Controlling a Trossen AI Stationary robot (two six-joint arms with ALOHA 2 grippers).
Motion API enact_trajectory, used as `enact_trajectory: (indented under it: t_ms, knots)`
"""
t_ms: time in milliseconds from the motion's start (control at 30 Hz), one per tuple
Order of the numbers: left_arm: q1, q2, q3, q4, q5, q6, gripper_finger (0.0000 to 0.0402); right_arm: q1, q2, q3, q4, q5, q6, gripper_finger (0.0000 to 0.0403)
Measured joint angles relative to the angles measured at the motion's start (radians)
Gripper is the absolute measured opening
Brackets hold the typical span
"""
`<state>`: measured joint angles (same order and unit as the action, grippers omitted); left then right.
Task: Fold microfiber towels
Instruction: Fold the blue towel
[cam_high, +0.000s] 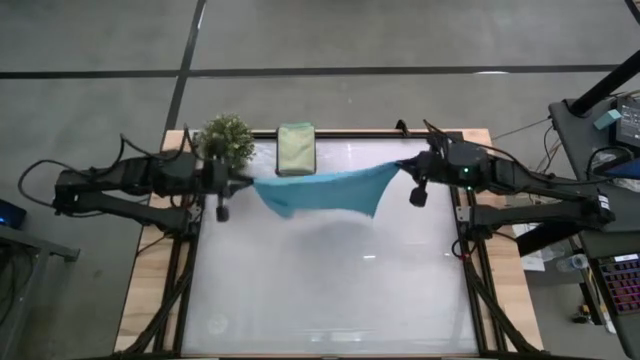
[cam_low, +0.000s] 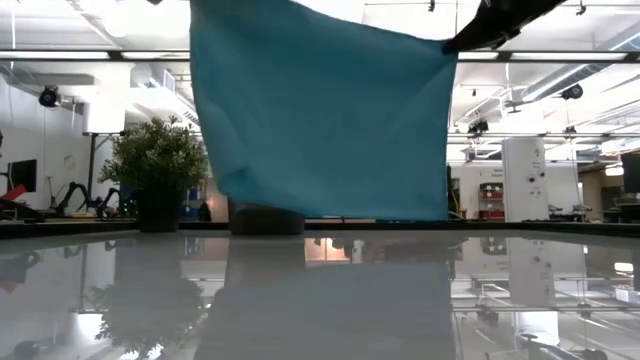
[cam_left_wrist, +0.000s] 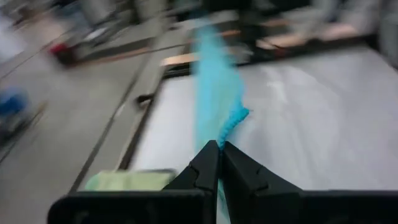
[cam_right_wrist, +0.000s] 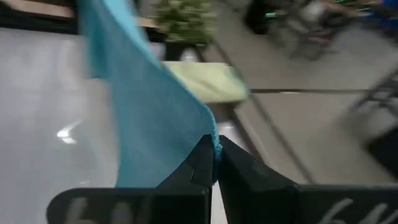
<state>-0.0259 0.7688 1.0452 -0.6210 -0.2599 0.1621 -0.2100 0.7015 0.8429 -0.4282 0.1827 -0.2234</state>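
Towel blue (seemingly airborne) | left hand pinches corner | right hand pinches other

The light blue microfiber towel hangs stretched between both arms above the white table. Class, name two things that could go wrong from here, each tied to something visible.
1. The light blue microfiber towel is pinched only at its corners by the left tool and right tool; a thin corner might slip out.
2. It hangs close to the folded sage green towel and small green potted plant; a swing could drag across them.
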Motion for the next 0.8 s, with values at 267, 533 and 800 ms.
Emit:
enact_trajectory:
  t_ms: [267,533,800]
  knots:
    - [0.001,-0.029,-0.119,0.08,0.138,0.191,0.0,0.0,0.01,0.028,0.037,0.049,-0.038,0.0008]
    - [0.008,0.024,-0.13,0.086,-0.127,0.222,0.0,-0.007,0.036,0.118,0.014,0.088,-0.065,0.0008]
    - [0.1,0.062,-0.195,0.189,-0.059,0.213,0.0,-0.018,0.054,0.162,-0.042,0.122,-0.07,0.0008]
